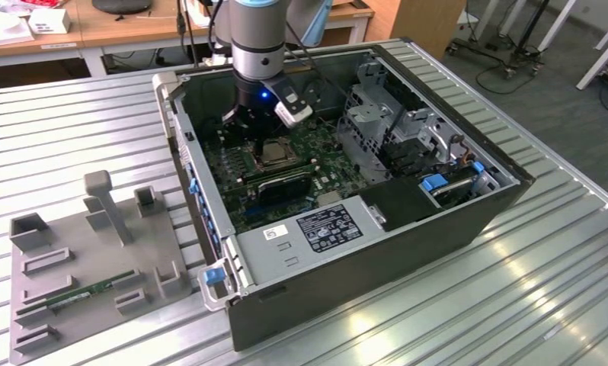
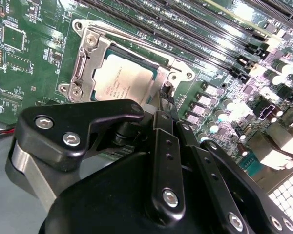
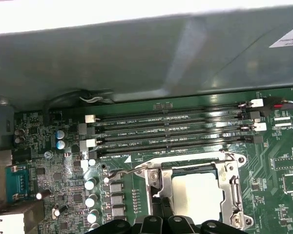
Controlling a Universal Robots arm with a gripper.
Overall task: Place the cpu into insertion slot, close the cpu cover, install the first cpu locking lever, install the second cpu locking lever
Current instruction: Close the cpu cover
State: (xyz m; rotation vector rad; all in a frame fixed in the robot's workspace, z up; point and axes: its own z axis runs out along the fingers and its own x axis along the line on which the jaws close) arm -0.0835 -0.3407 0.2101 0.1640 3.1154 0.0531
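Second wrist view: my jaws are drawn together with nothing between them that I can make out, their tips just beside the rim of the insertion slot point(image 2: 68, 87). The cpu point(image 2: 119, 78) lies flat inside it, and the cpu cover point(image 2: 85, 66) looks folded down around it, so I judge those two steps done. A thin wire lever point(image 3: 124, 171) runs beside the socket; I cannot tell whether it is latched. Farther off lie the memory slots point(image 3: 171, 131), then the case wall point(image 3: 136, 58).
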